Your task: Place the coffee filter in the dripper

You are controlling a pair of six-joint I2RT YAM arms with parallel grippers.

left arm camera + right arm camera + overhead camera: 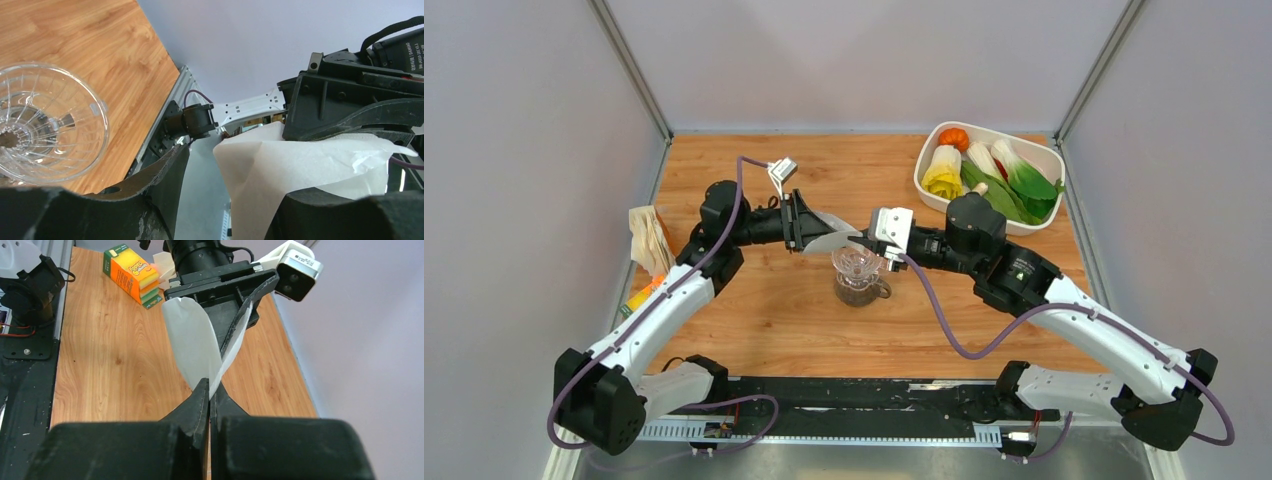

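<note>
The white paper coffee filter (829, 236) hangs in the air between my two grippers, just above and left of the clear ribbed dripper (856, 264). My right gripper (209, 385) is shut on the filter's (192, 340) narrow end. My left gripper (802, 222) is about half open and closing. The filter (280, 160) lies against its right finger (345, 215), and that finger seems to sit between the filter's two layers. The left wrist view shows the dripper (45, 130) empty, at the left of the picture.
The dripper stands on a small glass jug (861, 292) with dark contents at the table's middle. A white tray (1036, 212) of vegetables is at the back right. An orange packet (132, 275) and a paper bundle (649, 240) lie at the left edge.
</note>
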